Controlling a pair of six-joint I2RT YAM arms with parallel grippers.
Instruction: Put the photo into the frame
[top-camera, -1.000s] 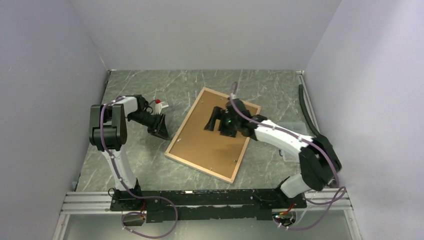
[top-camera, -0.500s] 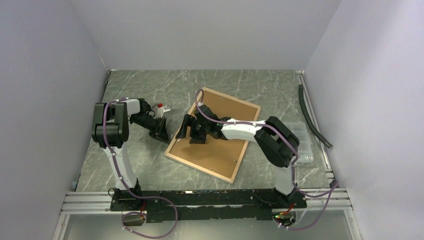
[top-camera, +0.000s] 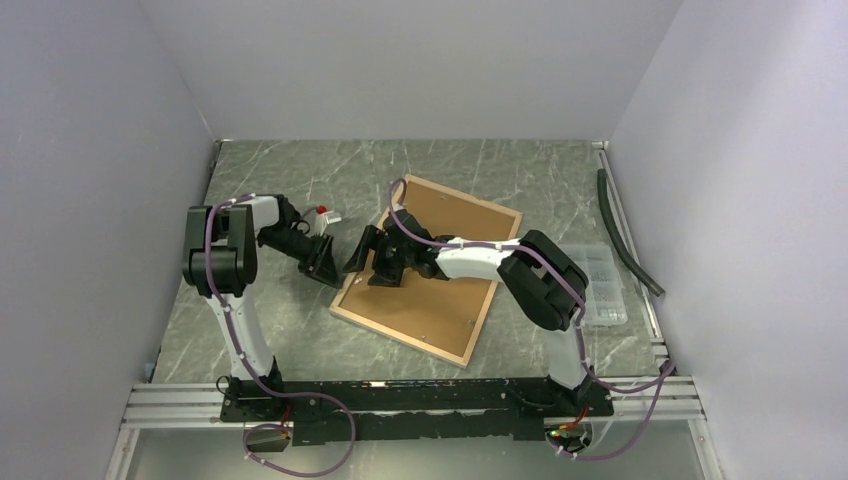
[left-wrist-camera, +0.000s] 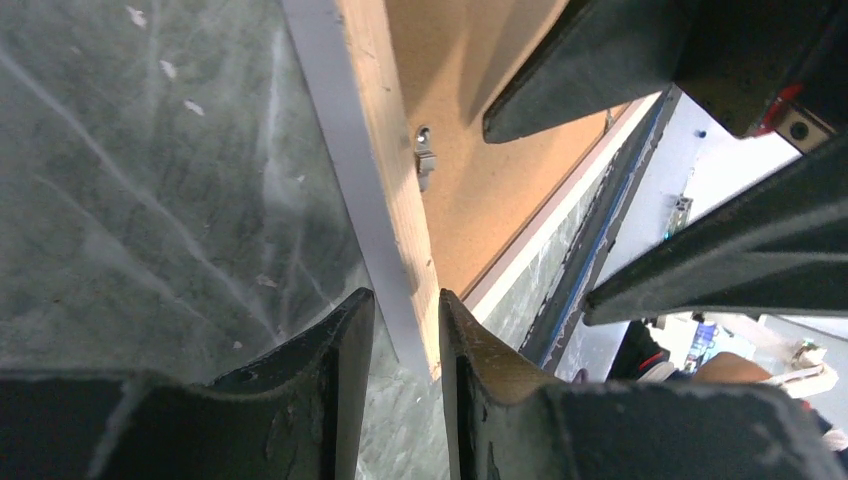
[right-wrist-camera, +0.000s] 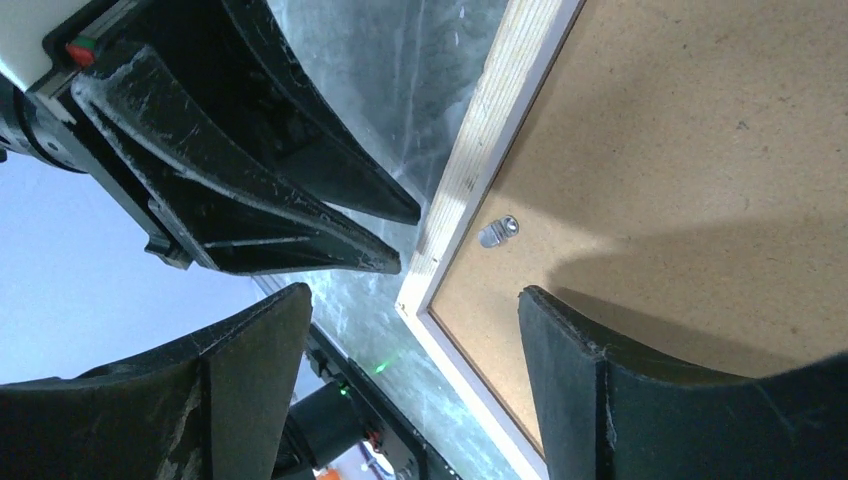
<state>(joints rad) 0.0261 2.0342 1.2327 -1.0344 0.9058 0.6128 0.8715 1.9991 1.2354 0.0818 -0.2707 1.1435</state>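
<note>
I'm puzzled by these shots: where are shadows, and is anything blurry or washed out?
Right wrist view: the right pincer's finger throws a soft shadow over the backing board. Left wrist view: bright background at lower right is overexposed and blurred. Top view: even light, faint shadows only.

Three plain, pale lavender-grey walls enclose the workspace — a left wall (top-camera: 90, 200), a back wall (top-camera: 400, 70) and a right wall (top-camera: 740, 200), meeting in clean corners. The bench (top-camera: 270, 330) has a dark grey-green, marble-look top crossed by thin pale veins. A silver aluminium rail (top-camera: 170, 402) runs along its near edge. By the right wall lie a black hose (top-camera: 623, 235) and a clear plastic box (top-camera: 605, 285). The light is even and soft — shadows stay faint.
</note>
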